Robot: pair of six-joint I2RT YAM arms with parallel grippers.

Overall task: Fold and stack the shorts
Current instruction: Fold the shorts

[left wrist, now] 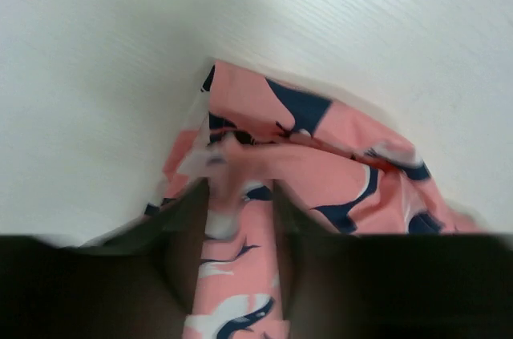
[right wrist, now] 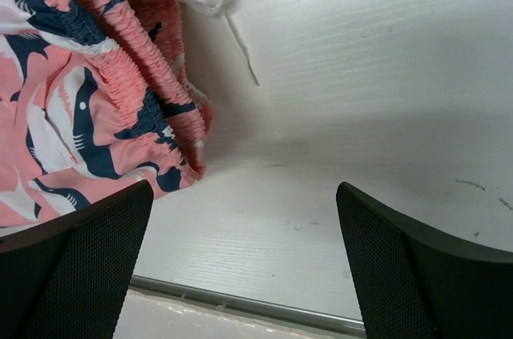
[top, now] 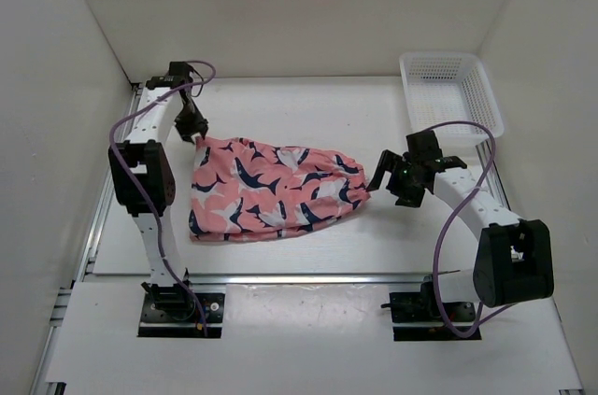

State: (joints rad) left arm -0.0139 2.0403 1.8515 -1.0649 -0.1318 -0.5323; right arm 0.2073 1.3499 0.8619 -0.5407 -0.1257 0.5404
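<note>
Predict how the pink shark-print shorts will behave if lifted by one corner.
Probably floppy: the shorts lie wrinkled and bunch inside the left gripper, so they should drape. Likely light, being thin cloth. The gathered waistband may stretch when pulled.

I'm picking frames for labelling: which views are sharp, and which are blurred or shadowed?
Top external: evenly lit and sharp, only faint shadows by the shorts. Left wrist: soft all over, the left hand a dark smear. Right wrist: crisp, waistband gathers and the right hand's mesh clear, soft shadow on the table.
</note>
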